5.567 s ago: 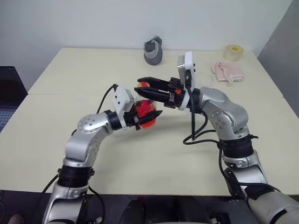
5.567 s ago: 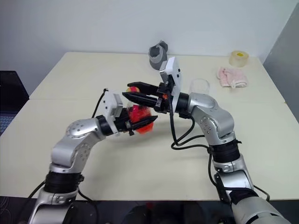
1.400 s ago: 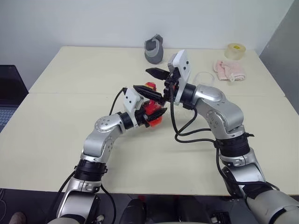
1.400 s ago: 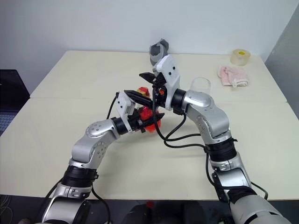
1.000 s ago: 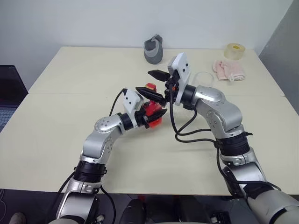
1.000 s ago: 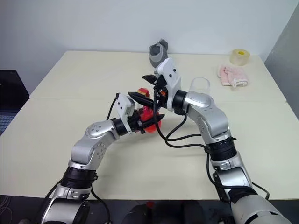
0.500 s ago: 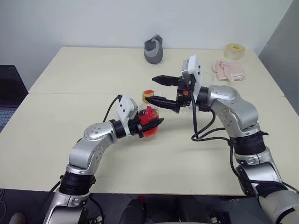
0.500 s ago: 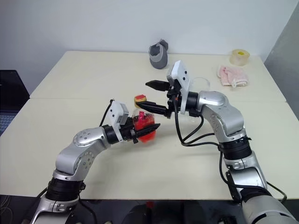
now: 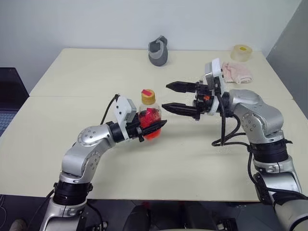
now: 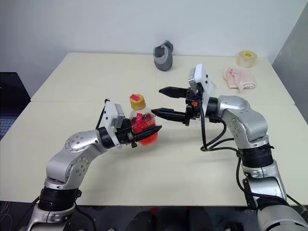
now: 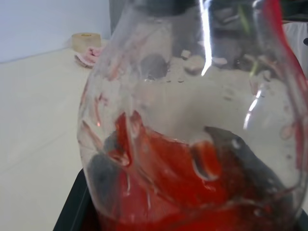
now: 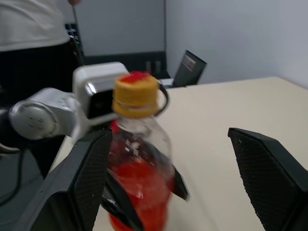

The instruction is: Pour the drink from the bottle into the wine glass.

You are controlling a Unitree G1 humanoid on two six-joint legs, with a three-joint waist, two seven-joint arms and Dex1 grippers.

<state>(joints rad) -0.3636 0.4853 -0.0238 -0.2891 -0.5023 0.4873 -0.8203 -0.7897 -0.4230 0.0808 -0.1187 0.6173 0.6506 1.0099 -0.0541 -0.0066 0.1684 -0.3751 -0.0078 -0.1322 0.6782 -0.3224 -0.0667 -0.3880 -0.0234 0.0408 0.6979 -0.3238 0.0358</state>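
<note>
The bottle (image 9: 148, 113) stands upright above the table (image 9: 72, 72), its yellowish cap on its mouth and the red drink (image 11: 183, 192) low in its rounded body. My left gripper (image 9: 156, 126) is shut on the bottle's body from the left. My right gripper (image 9: 166, 96) is open, level and pointing left, a short way to the right of the cap and not touching it. In the right wrist view the bottle (image 12: 137, 144) stands between and beyond that gripper's fingers (image 12: 91, 178). The wine glass is hidden behind my right hand.
At the table's back stand a grey cup-shaped object (image 9: 158, 50), a tape roll (image 9: 240, 52) and a pink cloth (image 9: 236, 72). A dark laptop (image 9: 7, 96) lies off the table's left side. A person (image 12: 33, 24) stands by the table, to my left.
My right gripper has drawn back to the right, away from the bottle's cap. My left gripper has kept the bottle nearly where it was, and the two hands now stand apart.
</note>
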